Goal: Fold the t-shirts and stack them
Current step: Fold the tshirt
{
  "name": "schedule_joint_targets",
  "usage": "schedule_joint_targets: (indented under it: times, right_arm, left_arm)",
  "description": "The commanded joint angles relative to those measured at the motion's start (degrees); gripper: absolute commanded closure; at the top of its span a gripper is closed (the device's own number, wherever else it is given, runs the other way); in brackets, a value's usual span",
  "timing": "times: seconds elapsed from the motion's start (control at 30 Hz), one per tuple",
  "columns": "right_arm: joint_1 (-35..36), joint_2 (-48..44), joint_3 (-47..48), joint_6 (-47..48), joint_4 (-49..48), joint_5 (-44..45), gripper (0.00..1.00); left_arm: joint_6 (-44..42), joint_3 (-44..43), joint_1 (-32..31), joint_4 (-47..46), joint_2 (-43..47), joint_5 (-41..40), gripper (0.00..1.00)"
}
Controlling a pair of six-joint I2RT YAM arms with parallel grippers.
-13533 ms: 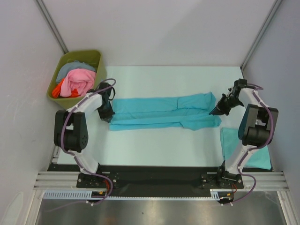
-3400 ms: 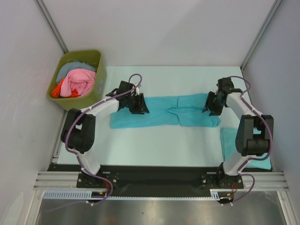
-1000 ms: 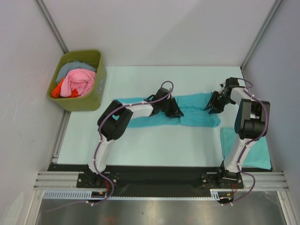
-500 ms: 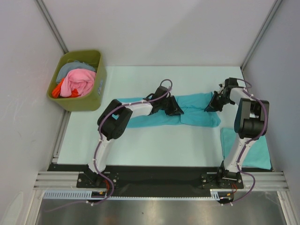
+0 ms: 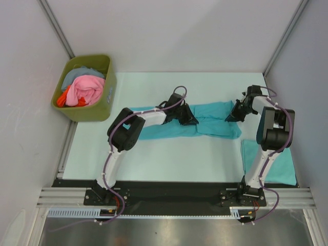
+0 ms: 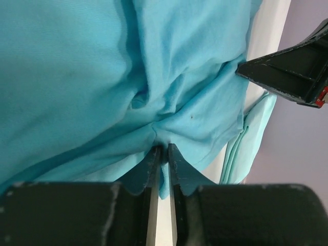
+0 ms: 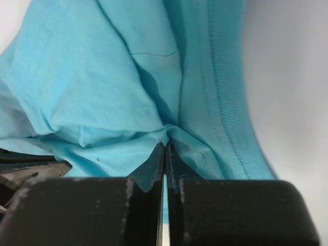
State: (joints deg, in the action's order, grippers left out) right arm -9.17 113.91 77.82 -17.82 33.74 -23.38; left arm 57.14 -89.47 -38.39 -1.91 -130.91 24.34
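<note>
A turquoise t-shirt (image 5: 215, 125), folded into a long strip, lies across the middle of the table. My left gripper (image 5: 190, 120) is shut on a pinch of the t-shirt's fabric (image 6: 169, 128) near the strip's middle, with the arm stretched over its left half. My right gripper (image 5: 237, 115) is shut on the t-shirt (image 7: 128, 82) at its right end, beside a ribbed hem (image 7: 230, 97). A second, folded turquoise t-shirt (image 5: 279, 169) lies at the near right by the right arm's base; it also shows in the left wrist view (image 6: 246, 148).
An olive-green bin (image 5: 105, 95) with pink, grey and orange clothes stands at the far left. Grey walls close the table on three sides. The right gripper's black fingers (image 6: 292, 66) show in the left wrist view.
The left gripper has moved rightward from near the strip's left end to its middle. In the last second it barely moved. The right gripper held its end.
</note>
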Motion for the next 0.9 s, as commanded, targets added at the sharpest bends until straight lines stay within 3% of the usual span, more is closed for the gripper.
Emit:
schedule_joint_targets:
  times: [0.0, 0.13, 0.4, 0.5, 0.67, 0.7, 0.87]
  right_arm:
    - [-1.0, 0.1, 1.7, -0.9, -1.9, 2.2, 1.00]
    - [-1.2, 0.8, 1.9, -1.2, -2.9, 1.7, 1.00]
    - [-1.2, 2.7, 3.1, -1.2, -2.5, 1.8, 1.00]
    - [-1.2, 2.9, 3.3, -0.5, -2.4, 2.3, 1.00]
    - [-1.2, 3.4, 5.5, 0.2, -0.3, 2.9, 0.98]
    - [-1.1, 3.3, 6.0, 0.1, 1.5, 3.5, 0.92]
    - [-0.9, 0.6, 9.5, 0.2, 8.8, 9.6, 0.69]
  left_arm:
    - [-1.4, -0.3, 0.5, 0.8, 0.7, -0.8, 0.86]
    - [-1.6, -1.0, 0.7, 1.5, 0.1, -1.1, 0.96]
    - [-2.8, -3.3, 1.2, 5.1, -1.1, -2.5, 0.99]
    - [-4.2, -4.7, 1.2, 7.8, -1.4, -3.3, 0.96]
    - [-7.1, -5.7, 1.0, 11.3, -0.6, -2.8, 0.70]
    - [-8.6, -5.5, 0.9, 11.8, -0.1, -2.7, 0.62]
    - [-14.1, -4.9, 0.7, 16.8, 5.4, -2.2, 0.49]
